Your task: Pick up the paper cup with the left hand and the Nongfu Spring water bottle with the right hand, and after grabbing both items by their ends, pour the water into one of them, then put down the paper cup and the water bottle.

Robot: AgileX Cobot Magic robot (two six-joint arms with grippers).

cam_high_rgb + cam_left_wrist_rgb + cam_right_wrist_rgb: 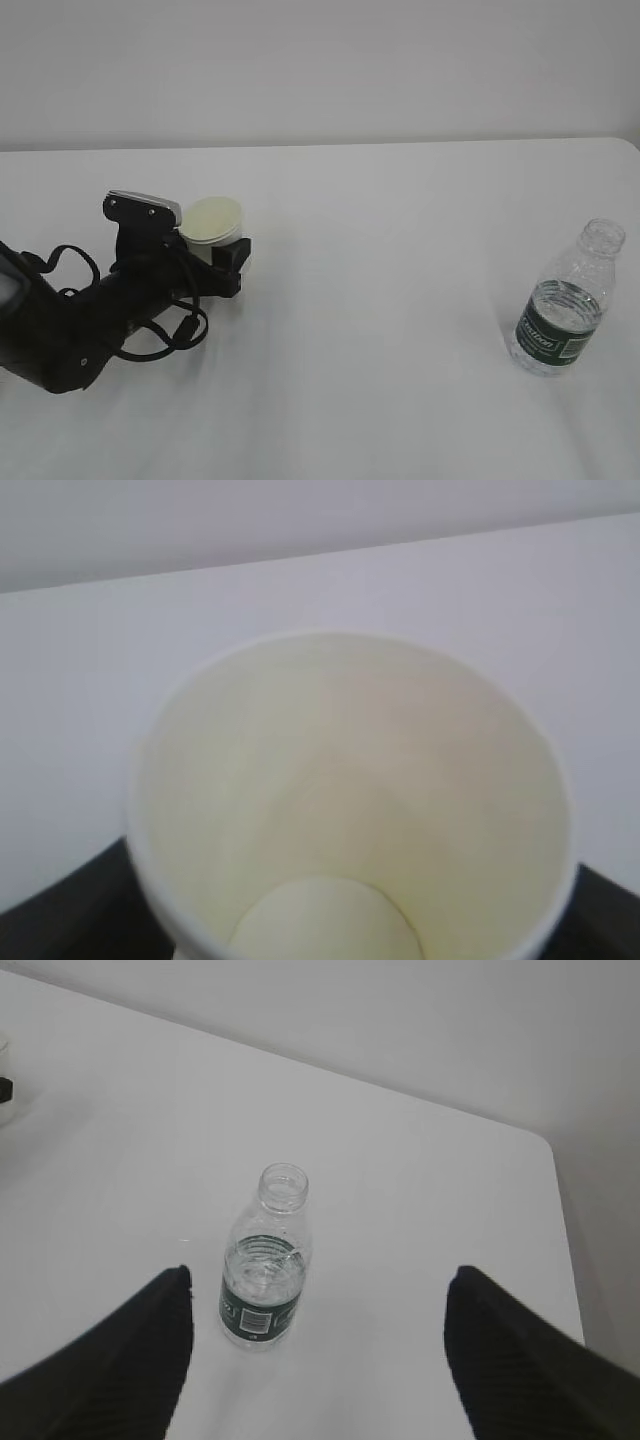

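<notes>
The white paper cup [212, 222] stands upright at the left of the table, its cream inside facing up. My left gripper [214, 250] is open, with one black finger on each side of the cup's lower body. In the left wrist view the paper cup [350, 780] fills the picture and a dark finger [60, 910] shows at each bottom corner. The Nongfu Spring water bottle [563, 308] stands upright and uncapped at the right, with water up to its green label. My right gripper [320, 1280] is open above and short of the bottle [262, 1280], which sits nearer the left finger. The right arm is out of the exterior view.
The white table [380, 300] runs back to a pale wall. Its far right corner [545, 1145] and right edge lie well beyond the bottle. Loops of black cable [170, 330] hang off the left arm near the table top.
</notes>
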